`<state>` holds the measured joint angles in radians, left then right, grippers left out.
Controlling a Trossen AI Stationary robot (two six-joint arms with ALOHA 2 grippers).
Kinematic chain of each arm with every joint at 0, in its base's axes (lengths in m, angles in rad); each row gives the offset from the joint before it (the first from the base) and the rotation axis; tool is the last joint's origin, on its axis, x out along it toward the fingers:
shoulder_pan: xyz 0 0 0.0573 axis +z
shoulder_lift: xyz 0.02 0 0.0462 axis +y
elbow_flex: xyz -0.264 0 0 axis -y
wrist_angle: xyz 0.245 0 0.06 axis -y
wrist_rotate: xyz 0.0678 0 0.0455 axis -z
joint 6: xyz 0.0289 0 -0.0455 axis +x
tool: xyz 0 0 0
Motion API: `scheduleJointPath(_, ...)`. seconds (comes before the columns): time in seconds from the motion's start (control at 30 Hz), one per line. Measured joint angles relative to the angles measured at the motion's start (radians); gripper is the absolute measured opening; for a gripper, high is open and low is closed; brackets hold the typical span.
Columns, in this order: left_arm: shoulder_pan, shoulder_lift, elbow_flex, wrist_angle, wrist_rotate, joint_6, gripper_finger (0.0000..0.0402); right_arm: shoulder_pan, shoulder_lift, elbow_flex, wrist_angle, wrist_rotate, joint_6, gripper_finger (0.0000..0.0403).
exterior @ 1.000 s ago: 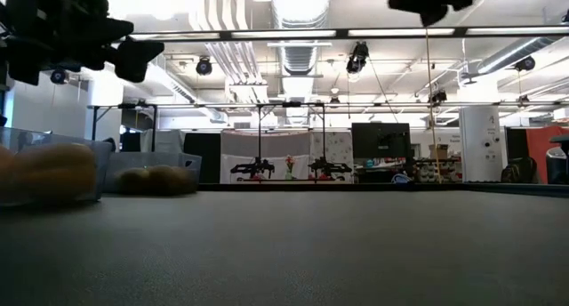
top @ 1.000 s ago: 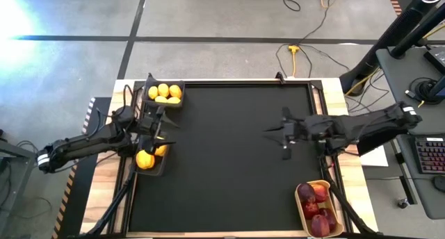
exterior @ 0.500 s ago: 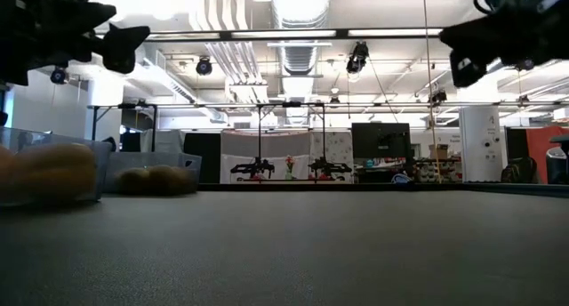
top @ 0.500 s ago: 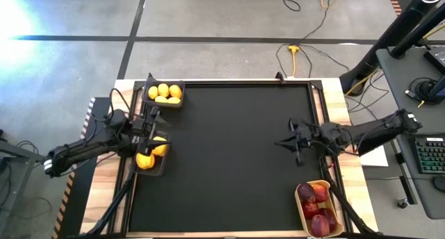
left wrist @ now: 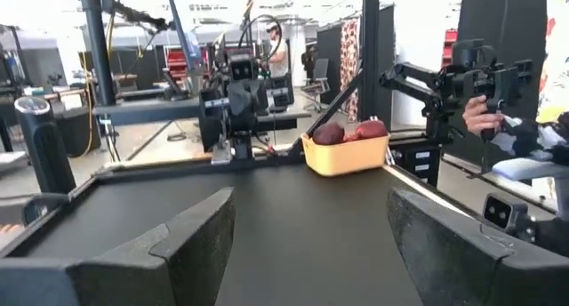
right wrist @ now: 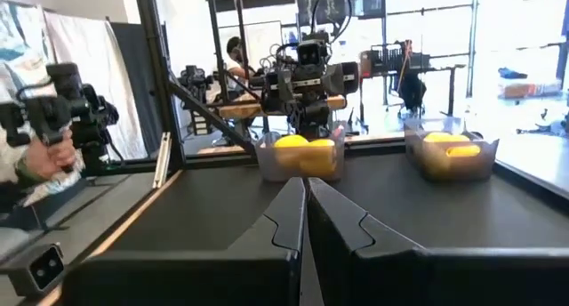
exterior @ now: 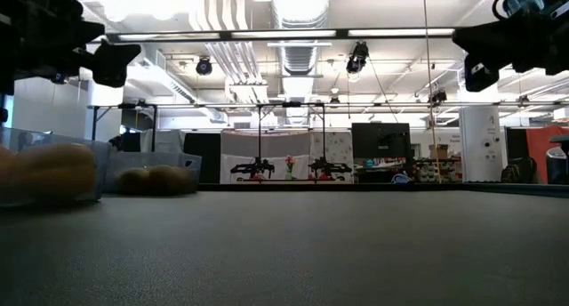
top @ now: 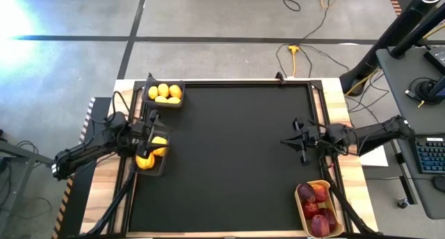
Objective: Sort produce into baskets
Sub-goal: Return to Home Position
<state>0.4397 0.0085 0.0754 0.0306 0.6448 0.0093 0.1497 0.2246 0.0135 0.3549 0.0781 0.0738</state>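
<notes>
left gripper (top: 156,128): fingers apart, above near black bin (top: 149,173) containing yellow produce (top: 144,160) | right gripper (top: 286,140): fingers together, over black mat (top: 229,169), right side | lemons (top: 164,92): far black bin (top: 182,95) | red fruits (top: 314,208): tan tray (top: 297,201)

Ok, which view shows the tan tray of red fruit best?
The high view: it looks straight down into the tan tray, so the red fruit inside all show. The left wrist view sees the tray side-on, with only fruit tops above its rim. The low and right wrist views miss it.
</notes>
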Motion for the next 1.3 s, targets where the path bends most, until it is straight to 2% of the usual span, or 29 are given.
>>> scheduleJointPath(0.17,-0.003,-0.007,-0.065,0.066,-0.004,-0.039,0.0275,0.000,-0.041,-0.001,-0.138,0.002,0.097,0.0010)
scheduleJointPath(0.3,-0.020,-0.009,-0.065,0.071,-0.167,-0.058,0.0275,0.000,-0.033,-0.001,-0.243,0.001,0.155,0.0012)
scheduleJointPath(0.4,-0.061,-0.008,-0.065,0.082,-0.229,-0.059,0.0275,0.000,-0.025,-0.001,-0.300,0.001,0.152,0.0013)
scheduleJointPath(0.5,-0.139,-0.008,-0.065,0.089,-0.281,-0.054,0.0275,0.000,-0.018,-0.001,-0.326,0.000,0.153,0.0013)
scheduleJointPath(0.7,-0.383,0.028,-0.065,0.074,-0.530,0.052,0.0275,0.000,-0.005,-0.001,-0.328,0.000,0.153,0.0013)
scheduleJointPath(0.83,-0.470,0.038,-0.065,0.059,-0.557,0.057,0.0275,0.000,-0.007,-0.001,-0.328,0.000,0.154,0.0013)
scheduleJointPath(0.97,-0.476,0.035,-0.065,0.049,-0.616,-0.006,0.0275,0.000,-0.007,-0.001,-0.328,0.000,0.153,0.0013)
scheduleJointPath(1.13,-0.476,0.049,-0.066,0.077,-0.761,0.035,0.0275,0.000,-0.006,-0.001,-0.328,0.000,0.153,0.0013)
scheduleJointPath(1.23,-0.476,0.070,-0.066,0.056,-0.766,0.056,0.0275,0.000,-0.006,-0.001,-0.328,0.001,0.154,0.0013)
scheduleJointPath(1.3,-0.476,0.086,-0.066,0.040,-0.766,-0.022,0.0275,0.000,-0.006,-0.001,-0.328,0.000,0.153,0.0013)
